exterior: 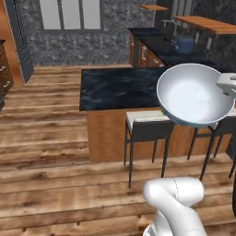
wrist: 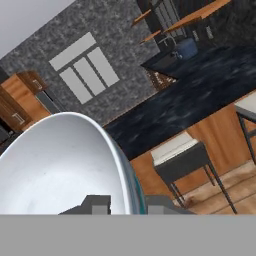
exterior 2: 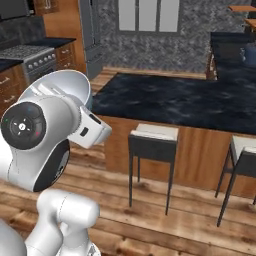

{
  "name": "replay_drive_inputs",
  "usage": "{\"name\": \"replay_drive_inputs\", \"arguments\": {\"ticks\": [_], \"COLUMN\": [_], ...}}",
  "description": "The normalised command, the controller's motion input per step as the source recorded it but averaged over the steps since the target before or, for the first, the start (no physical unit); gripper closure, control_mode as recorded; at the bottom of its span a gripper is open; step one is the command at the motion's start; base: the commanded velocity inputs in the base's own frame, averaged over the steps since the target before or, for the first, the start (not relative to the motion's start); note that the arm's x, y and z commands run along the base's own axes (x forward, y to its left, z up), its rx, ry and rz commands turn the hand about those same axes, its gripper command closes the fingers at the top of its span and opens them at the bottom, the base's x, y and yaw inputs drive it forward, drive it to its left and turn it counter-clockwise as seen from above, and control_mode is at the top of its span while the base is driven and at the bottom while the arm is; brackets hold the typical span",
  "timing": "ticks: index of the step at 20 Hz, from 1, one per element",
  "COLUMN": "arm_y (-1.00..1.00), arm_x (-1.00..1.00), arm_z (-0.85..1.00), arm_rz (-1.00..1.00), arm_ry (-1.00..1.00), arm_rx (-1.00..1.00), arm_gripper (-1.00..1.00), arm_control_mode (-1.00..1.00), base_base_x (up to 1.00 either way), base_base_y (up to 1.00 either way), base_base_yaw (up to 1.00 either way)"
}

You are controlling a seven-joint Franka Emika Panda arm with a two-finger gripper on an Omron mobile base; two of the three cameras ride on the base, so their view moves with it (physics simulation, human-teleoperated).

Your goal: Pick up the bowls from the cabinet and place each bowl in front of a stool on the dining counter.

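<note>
My pincer (wrist: 122, 204) is clamped on the rim of the teal-edged bowl (exterior: 196, 94), carried tilted in the air on the stool side of the table (exterior: 120, 87) — not yet over it. To set it well, I judge I must level it, reach across the nearer cream-cushioned stool (exterior: 146, 122) and lower onto the marble near that edge. The bowl looks round, deep and smooth-glazed; the marble, black and white-veined.

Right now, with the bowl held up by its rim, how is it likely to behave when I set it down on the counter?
The bowl looks rigid, so it should keep its shape. Pinched at one edge by the gripper and tilted, it may swing or slip. Its round, glossy wall could rock on the smooth marble counter.
</note>
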Motion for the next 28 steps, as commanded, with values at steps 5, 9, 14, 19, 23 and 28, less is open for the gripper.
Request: {"name": "replay_drive_inputs", "arguments": {"ticks": [5, 9, 14, 19, 23, 28], "arm_y": [0.00, 0.00, 0.00, 0.00, 0.00, 0.00], "arm_x": [0.00, 0.00, 0.00, 0.00, 0.00, 0.00], "arm_z": [0.00, 0.00, 0.00, 0.00, 0.00, 0.00], "arm_rz": [0.00, 0.00, 0.00, 0.00, 0.00, 0.00], "arm_ry": [0.00, 0.00, 0.00, 0.00, 0.00, 0.00], "arm_rx": [0.00, 0.00, 0.00, 0.00, 0.00, 0.00], "arm_gripper": [1.00, 1.00, 1.00, 1.00, 1.00, 1.00], "arm_control_mode": [1.00, 1.00, 1.00, 1.00, 1.00, 1.00], "base_base_x": [0.11, 0.21, 0.45, 0.76, 1.00, 0.97], "base_base_y": [-1.00, -0.97, -0.64, -0.38, -0.02, -0.08], "base_base_yaw": [-0.06, -0.10, -0.15, -0.17, -0.21, -0.19]}}
